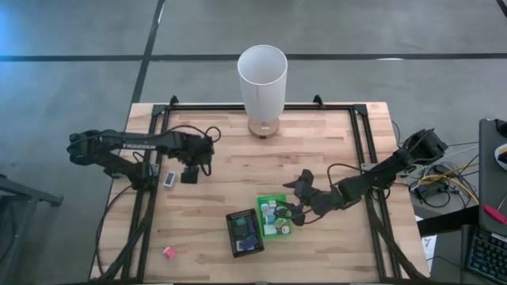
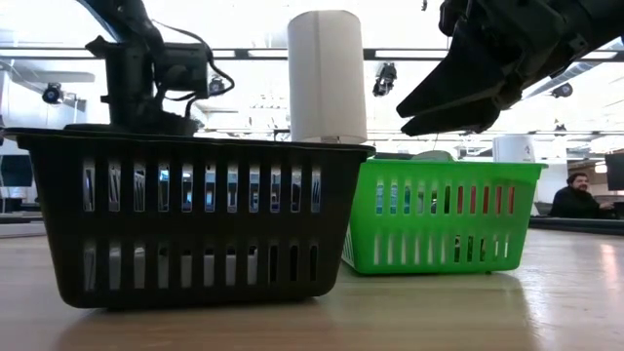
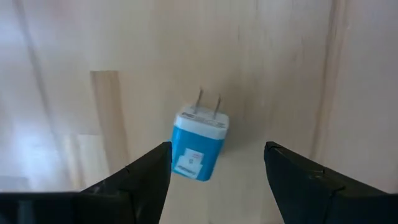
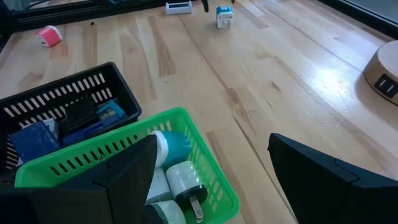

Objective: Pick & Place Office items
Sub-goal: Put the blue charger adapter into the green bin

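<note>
Blue-and-white plug adapter [image 3: 199, 146] lies on bare wood, left-centre of the high view, prongs out at one end. It looks light, rigid and smooth-sided, so it is best pinched across the flat blue body, clear of the prongs. Left gripper [image 3: 217, 168] hangs over it, fingers spread either side, touching nothing. Right gripper [image 4: 211, 174] is at the green tray [image 4: 205, 140], fingers spread, empty.

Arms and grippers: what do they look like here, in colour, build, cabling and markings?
Both arms are dark, jointed links with black cables looping beside them. The left arm carries white TROSSEN lettering along one link. The left gripper and right gripper each end in two flat, dark, wedge-shaped fingers with angled edges. No marking shows on the right arm.
</note>
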Tool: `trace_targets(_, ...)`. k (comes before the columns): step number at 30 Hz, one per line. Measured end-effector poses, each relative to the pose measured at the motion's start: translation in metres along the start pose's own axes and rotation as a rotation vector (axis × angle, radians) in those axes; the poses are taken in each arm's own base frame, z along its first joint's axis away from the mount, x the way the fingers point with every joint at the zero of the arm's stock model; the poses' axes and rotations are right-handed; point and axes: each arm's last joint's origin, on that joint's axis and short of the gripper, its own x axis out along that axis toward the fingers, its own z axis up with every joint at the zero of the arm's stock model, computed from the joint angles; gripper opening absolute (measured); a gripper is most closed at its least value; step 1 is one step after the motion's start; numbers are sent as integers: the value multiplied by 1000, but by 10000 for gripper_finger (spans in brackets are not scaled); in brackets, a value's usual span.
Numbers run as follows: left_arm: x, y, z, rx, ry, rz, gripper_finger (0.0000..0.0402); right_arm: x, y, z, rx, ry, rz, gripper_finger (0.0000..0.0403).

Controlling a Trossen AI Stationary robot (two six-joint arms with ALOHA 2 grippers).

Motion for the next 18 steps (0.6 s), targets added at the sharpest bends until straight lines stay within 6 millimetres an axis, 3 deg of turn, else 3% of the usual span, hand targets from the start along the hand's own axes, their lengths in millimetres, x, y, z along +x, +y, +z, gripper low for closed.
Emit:
trace_targets(5, 11, -3, -7, -1, 12, -11, 252, 0, 0, 0, 0, 0, 0, 302)
trace_targets(18, 11, 0, -6, -14, -2, 5, 252, 0, 0, -1, -2, 2, -2, 302)
